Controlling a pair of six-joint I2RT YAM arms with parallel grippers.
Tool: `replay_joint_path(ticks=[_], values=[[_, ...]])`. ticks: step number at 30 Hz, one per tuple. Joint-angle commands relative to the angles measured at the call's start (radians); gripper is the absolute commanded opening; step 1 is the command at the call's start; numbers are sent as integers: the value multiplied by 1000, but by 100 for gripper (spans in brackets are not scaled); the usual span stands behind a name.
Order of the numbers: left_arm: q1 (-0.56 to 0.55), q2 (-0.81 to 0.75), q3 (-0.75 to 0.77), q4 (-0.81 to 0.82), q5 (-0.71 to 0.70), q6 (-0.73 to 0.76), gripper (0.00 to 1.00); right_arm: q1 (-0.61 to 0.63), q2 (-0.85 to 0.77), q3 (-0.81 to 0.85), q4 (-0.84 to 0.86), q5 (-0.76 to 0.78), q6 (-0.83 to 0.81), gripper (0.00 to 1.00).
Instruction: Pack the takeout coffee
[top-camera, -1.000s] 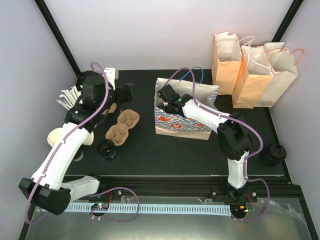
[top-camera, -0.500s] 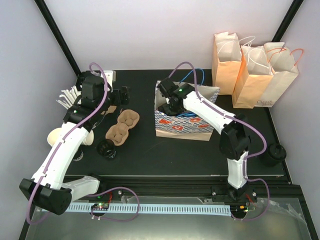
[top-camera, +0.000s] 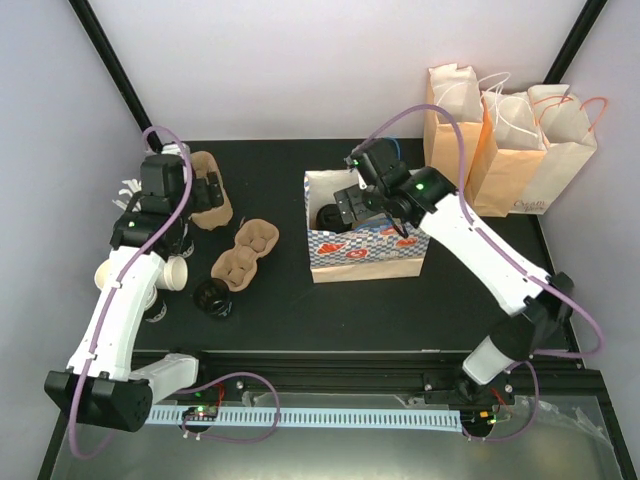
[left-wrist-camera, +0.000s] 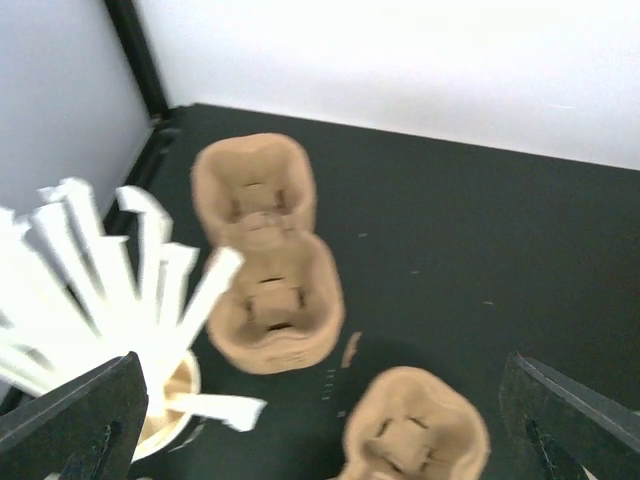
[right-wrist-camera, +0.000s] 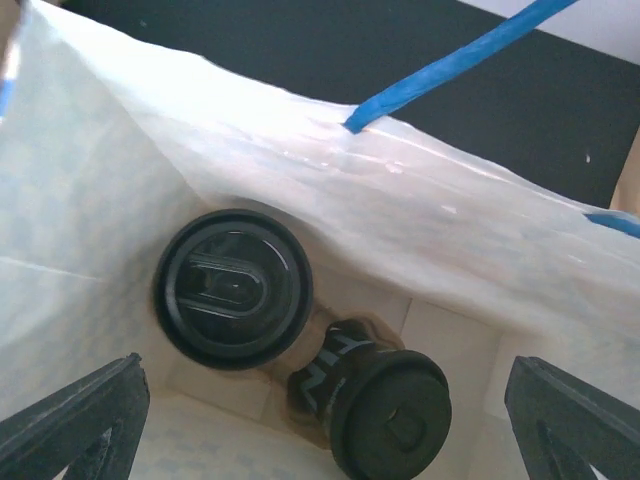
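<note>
Right wrist view gives us the clearest look at the takeout coffee (right-wrist-camera: 232, 290): a small black cup with a round black lid, standing upright in a brown pulp carrier inside the patterned paper bag (top-camera: 365, 250), against the bag's back wall. Just beside it, touching or nearly so, a second lidded black cup (right-wrist-camera: 385, 420) lies tipped on its side, with white lettering on its wall. The bag's blue handle (right-wrist-camera: 450, 70) crosses above the rim. We see the right tool (top-camera: 348, 205) poised over the bag's opening, its two fingers spread wide and gripping nothing. In the top external view the bag stands upright near the middle of the tabletop (top-camera: 300, 310), and a third black cup (top-camera: 213, 297) sits well apart from it on the left side. Near that cup lies a brown pulp carrier (top-camera: 245, 250). Another carrier (left-wrist-camera: 265, 255) lies farther back, and the left tool (top-camera: 207, 190) hangs over it, fingers spread and empty. Left of that carrier, white sticks (left-wrist-camera: 90, 260) fan out of a cream cup. Orange paper bags (top-camera: 510, 150) stand at the far right corner.
</note>
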Motion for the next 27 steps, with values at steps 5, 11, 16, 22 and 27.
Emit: replay_joint_path(ticks=[5,11,16,22,27], values=[[125,0,-34,-46,-40,0,98,7,-221,-130,189,-189,-6,100],[145,95,-27,-62,27,51,69,7,-343,-183,239,-243,-20,100],[147,170,-10,-88,34,94,42,6,-392,-224,261,-238,-29,100],[147,263,43,-156,4,99,35,7,-393,-233,261,-242,-24,100],[148,283,56,-165,-12,105,16,6,-390,-233,263,-246,-19,100]])
